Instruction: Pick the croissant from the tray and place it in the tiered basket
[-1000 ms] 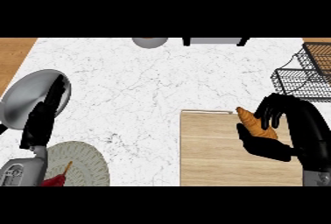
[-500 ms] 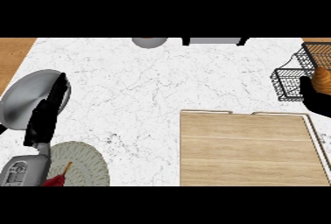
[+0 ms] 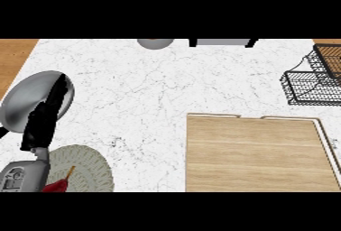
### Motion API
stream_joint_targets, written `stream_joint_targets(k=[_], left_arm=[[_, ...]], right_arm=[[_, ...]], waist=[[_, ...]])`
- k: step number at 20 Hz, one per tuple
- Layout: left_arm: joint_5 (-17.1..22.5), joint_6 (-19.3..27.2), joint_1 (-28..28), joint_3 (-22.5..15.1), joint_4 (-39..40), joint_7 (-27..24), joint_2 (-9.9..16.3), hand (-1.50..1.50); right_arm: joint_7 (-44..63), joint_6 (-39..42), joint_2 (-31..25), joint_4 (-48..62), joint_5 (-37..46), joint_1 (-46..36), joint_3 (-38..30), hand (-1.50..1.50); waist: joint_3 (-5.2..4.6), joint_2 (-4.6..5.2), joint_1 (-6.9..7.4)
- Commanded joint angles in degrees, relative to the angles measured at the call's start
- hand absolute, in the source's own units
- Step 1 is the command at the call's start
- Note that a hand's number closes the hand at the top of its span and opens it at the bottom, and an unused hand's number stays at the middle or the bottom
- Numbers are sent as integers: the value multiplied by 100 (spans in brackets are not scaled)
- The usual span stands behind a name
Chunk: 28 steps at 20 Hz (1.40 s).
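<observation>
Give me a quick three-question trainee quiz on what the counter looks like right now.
1. True or false: a croissant lies on the tray.
2. Which hand shows? A) left B) right C) both
3. Fill in: the wire basket stands toward the counter's far ____ corner.

Key: 1 false, the tray is bare. 2 A, the left hand shows at the view's left beside a plate. 3 right.

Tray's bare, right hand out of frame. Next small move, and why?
Probably bring the right hand in over the basket and release the croissant there. The tray is bare, and neither croissant nor right hand shows, so the carry is likely off-frame beside the basket at the right edge. That cannot be confirmed.
</observation>
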Motion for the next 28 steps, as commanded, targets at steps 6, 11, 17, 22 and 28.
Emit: stream_joint_targets(k=[6, 11, 17, 22, 28], left_arm=[[-118, -32, 72, -164, -436, 356, -75, 0], [-150, 44, 145, -37, 5, -280, -103, 0], [-148, -19, 185, -104, -292, 27, -220, 0], [-80, -161, 316, 46, -152, -221, -75, 0], [-114, -174, 213, -6, -390, 41, -114, 0]], right_arm=[[-1080, -671, -644, 1927, 1695, -508, 396, 150], [-2023, -1441, -893, 3282, 2233, -523, 246, 150], [-2902, -1211, -1108, 4524, 2209, -1331, 90, 150], [-3838, -1114, -1181, 5481, 2003, -1463, -95, 150], [-4400, -1211, -1111, 6852, 2113, -1844, -188, 150]], waist=[[5, 45, 165], [4, 49, 103], [3, 18, 60], [3, 24, 67], [7, 43, 123]])
